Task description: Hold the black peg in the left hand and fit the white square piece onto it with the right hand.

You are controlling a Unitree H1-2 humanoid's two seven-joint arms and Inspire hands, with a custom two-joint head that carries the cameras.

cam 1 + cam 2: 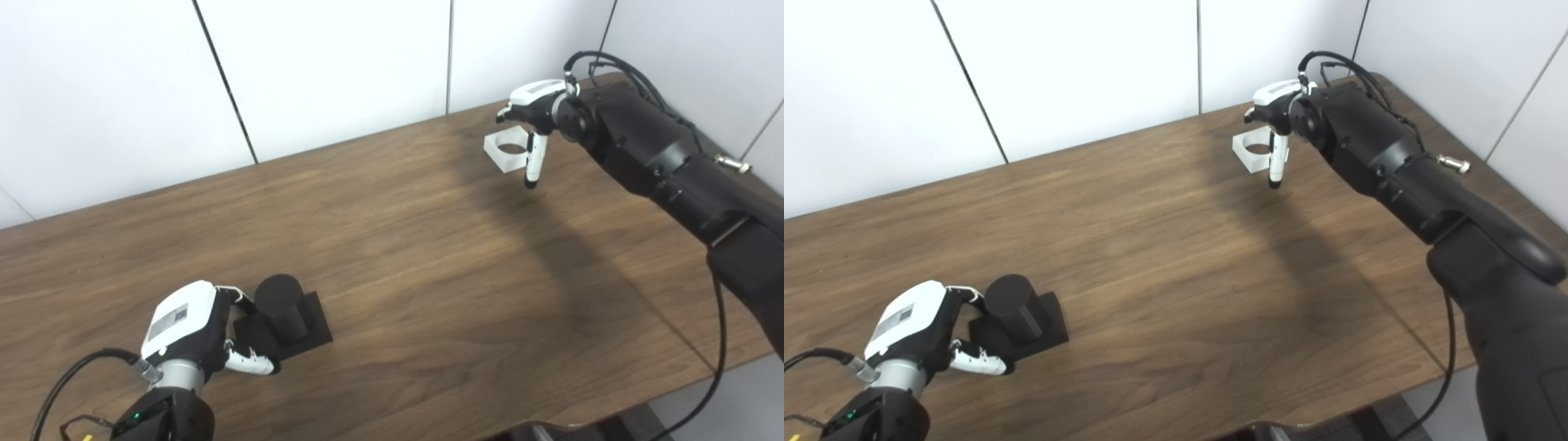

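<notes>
The white square piece (507, 151) lay directly beneath the unclenched right robot hand (531, 113); the left robot hand (202, 331) grasped the black peg (283, 313), well apart.

Your left hand (190, 327) sits low at the near left, its arm coming up from the bottom-left corner, white back facing up and fingers (250, 364) curled forward, thumb and fingers set apart at either side. Your right arm reaches far across from the right edge, stretched nearly straight toward the far side. Your right hand (533, 113) hangs at its end, palm down, one finger (533, 160) pointing straight downward, the others bent.
</notes>
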